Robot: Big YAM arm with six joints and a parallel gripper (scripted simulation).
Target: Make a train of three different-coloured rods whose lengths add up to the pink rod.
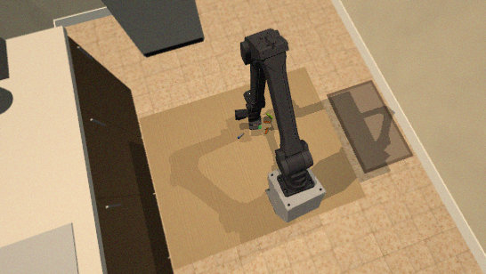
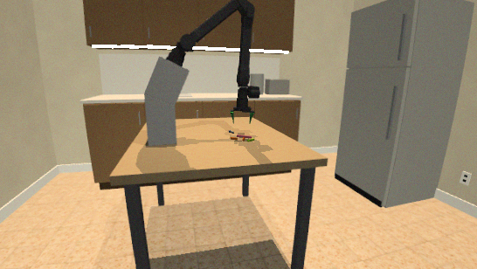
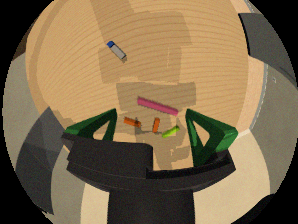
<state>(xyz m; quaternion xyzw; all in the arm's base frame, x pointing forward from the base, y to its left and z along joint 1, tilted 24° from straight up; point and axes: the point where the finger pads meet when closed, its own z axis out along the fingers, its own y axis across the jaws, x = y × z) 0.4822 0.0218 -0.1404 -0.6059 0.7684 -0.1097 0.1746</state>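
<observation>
In the wrist view a short blue rod (image 3: 110, 44) and a grey rod (image 3: 118, 51) lie end to end in one line, with no gap visible. The pink rod (image 3: 157, 106) (image 2: 244, 136) lies apart from them, nearer the gripper. One orange rod (image 3: 132, 122) (image 2: 233, 138) lies left of a second orange rod (image 3: 156, 125), which is turned across it. A lime rod (image 3: 170, 132) (image 2: 250, 140) lies just right of the second orange rod. My gripper (image 3: 151, 112) (image 2: 242, 122) is open and empty, above the table over the rods. The arm hides part of the group in the top view.
The wooden table (image 1: 200, 222) (image 2: 210, 162) carries the arm's grey base (image 1: 298, 205) (image 2: 162, 109). The arm's shadow crosses the table top. The orange and lime rods lie close together beside the pink rod; the blue and grey pair lies farther off.
</observation>
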